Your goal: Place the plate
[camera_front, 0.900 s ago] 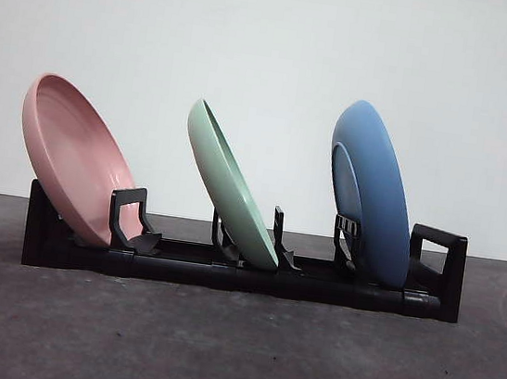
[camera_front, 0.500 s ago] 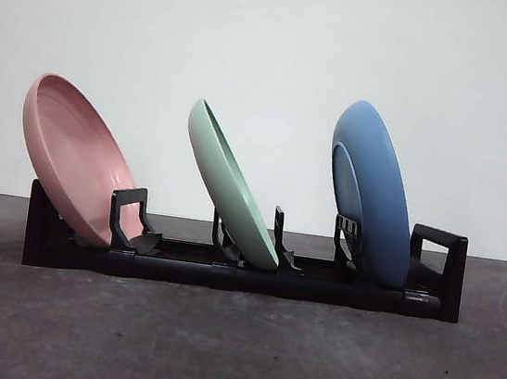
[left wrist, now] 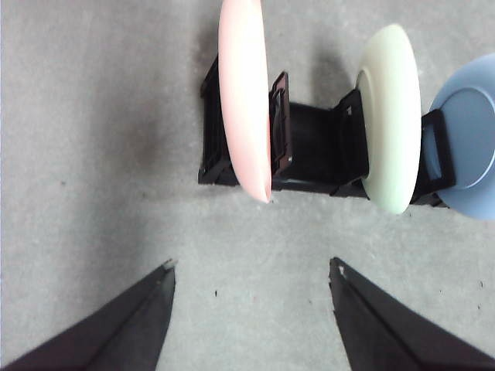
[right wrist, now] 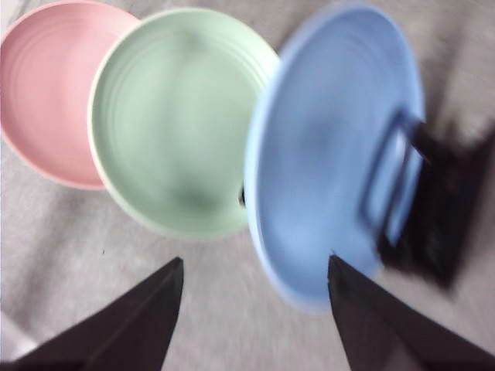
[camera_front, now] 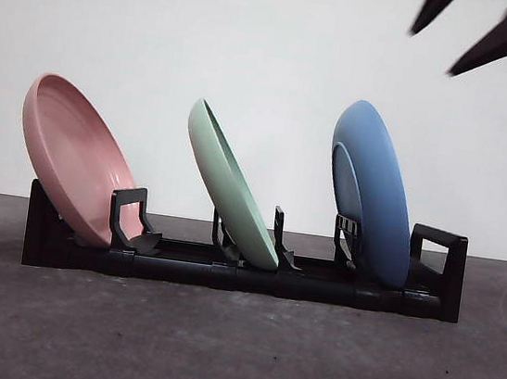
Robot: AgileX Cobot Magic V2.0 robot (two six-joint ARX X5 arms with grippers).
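Three plates lean side by side in a rack.

Right gripper cut off by the front view's top edge, blue plate motion-blurred — rack behind it smeared too

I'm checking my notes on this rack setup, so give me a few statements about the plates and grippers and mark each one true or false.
1. Three plates stand in the rack. True: pink plate, green plate, blue plate.
2. The green plate sits between the pink and the blue one. True.
3. The right gripper is shut on the blue plate. False: its jaws are open and hold nothing; it is above the plates, closest to the blue one.
4. The left gripper is open and empty. True.
5. The plates lie flat on the table. False: they stand tilted in the rack's slots.
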